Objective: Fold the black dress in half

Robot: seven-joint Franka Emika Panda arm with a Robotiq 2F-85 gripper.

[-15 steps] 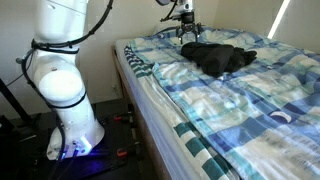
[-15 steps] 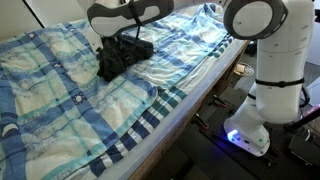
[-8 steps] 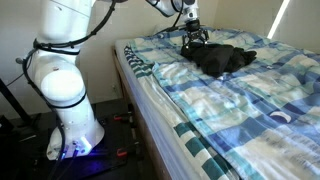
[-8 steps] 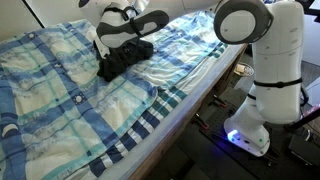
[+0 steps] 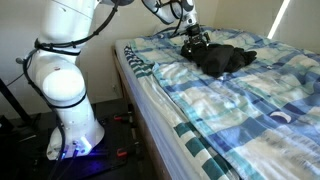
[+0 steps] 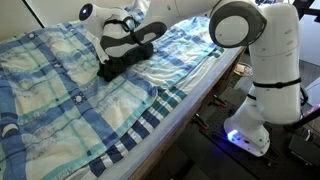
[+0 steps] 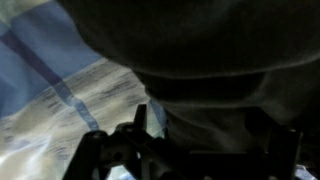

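Observation:
The black dress (image 5: 222,57) lies crumpled on the blue plaid bedspread (image 5: 240,110) near the head of the bed. It also shows in an exterior view (image 6: 110,68), partly hidden by my arm. My gripper (image 5: 194,40) is down at the dress's near edge, and in an exterior view (image 6: 112,52) it sits right over the cloth. In the wrist view the dark dress (image 7: 200,40) fills most of the frame. My gripper's (image 7: 205,125) fingers stand wide apart with cloth between them. The jaws look open.
The bedspread (image 6: 60,100) covers most of the bed. The bed's side edge (image 5: 150,100) runs beside my white base (image 5: 70,110). A wall and a bright strip (image 5: 280,15) lie behind the bed. Cables and a dark stand (image 5: 15,110) are on the floor.
My arm has reached further over the bed and the gripper has come down onto the edge of the black dress. The dress has not moved.

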